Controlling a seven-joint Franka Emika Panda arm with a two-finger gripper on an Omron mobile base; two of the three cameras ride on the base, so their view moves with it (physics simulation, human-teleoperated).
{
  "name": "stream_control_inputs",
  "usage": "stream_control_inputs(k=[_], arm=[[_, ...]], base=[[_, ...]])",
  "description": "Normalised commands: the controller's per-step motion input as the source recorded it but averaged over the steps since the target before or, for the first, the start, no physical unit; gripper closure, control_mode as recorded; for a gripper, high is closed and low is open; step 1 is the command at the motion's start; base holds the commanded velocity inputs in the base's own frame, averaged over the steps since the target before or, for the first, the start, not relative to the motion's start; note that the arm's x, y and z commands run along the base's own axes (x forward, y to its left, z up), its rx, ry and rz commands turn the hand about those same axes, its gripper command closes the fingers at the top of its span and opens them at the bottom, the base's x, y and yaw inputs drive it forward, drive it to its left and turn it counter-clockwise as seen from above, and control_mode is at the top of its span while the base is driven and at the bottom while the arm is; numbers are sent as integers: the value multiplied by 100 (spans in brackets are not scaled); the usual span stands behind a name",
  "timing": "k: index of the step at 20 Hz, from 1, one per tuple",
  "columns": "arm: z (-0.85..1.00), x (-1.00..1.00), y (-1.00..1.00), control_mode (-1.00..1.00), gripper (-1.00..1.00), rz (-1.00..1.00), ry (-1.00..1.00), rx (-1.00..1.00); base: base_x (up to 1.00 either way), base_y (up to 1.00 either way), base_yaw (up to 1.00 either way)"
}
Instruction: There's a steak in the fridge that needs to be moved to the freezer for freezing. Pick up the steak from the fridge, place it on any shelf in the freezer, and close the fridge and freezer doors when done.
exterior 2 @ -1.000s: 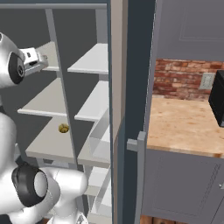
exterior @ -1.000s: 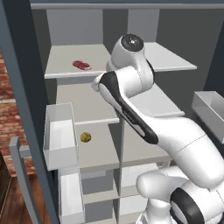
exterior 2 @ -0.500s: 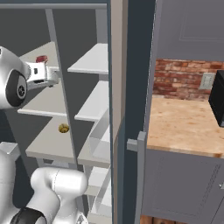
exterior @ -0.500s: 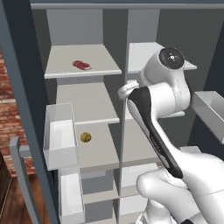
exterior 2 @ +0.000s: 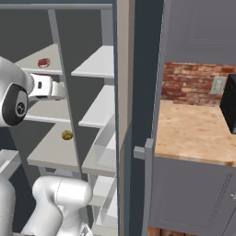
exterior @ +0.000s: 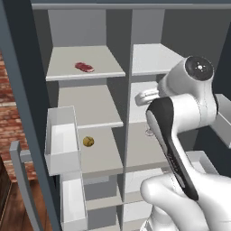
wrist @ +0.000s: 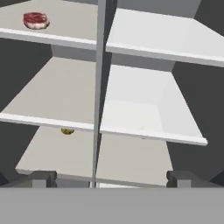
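The steak [exterior: 84,67] lies flat on an upper shelf [exterior: 97,72] of the freezer, the left half of the open unit; it also shows as a red slab [exterior 2: 44,62] in the right base view and at the top left [wrist: 35,20] of the hand view. My gripper [wrist: 111,179] is open and holds nothing, its fingertips [wrist: 42,178] spread wide. It faces the divider between the freezer and the fridge [exterior: 155,58], below and right of the steak. From the right base the hand [exterior 2: 55,90] hangs in front of the divider. Both doors stand open.
A round golden-brown lump [exterior: 88,141] sits on a lower freezer shelf. White bins [exterior: 61,140] hang on the freezer door [exterior: 18,113]. The fridge door edge [exterior 2: 124,115] and its handle [exterior 2: 147,184] stand to my right, with a wooden counter [exterior 2: 198,133] beyond.
The arm has swung right, from in front of the freezer half to the divider and fridge half. The steak stays on the freezer shelf. The gripper stays open.
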Motion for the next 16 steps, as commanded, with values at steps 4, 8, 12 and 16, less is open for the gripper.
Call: stream_control_inputs(k=[4, 8, 12, 16], arm=[[0, -46, -37, -100, -100, 0, 0, 0], [0, -52, -36, -100, -100, 1, 0, 0], [0, -44, -4, -100, -100, 0, 0, 0], [0, -53, 0, -100, -100, 0, 1, 0]], base=[[0, 0, 0], [0, 0, 0], [0, 0, 0], [0, 0, 0]])
